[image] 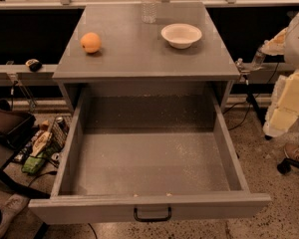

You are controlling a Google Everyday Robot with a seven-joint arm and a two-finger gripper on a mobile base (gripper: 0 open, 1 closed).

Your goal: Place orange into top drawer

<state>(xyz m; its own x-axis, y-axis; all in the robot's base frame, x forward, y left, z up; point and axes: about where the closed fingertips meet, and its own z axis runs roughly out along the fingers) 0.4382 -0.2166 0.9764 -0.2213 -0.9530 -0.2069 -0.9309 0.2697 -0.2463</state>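
Observation:
The orange [90, 42] sits on the left part of the grey cabinet top [139, 59], free of any grip. The top drawer [149, 156] is pulled wide open towards the camera. Its inside is bare, and its black handle [152, 214] shows at the middle of the front panel. My arm, white with yellow padding [289, 101], stands at the right edge of the view. My gripper [248, 66] is beside the cabinet's right front corner, well above the height of the top, far from the orange.
A white bowl [181, 35] stands on the right of the cabinet top and a clear water bottle [148, 4] at its back. Bags, cans and cables [40, 143] lie on the floor to the left of the drawer.

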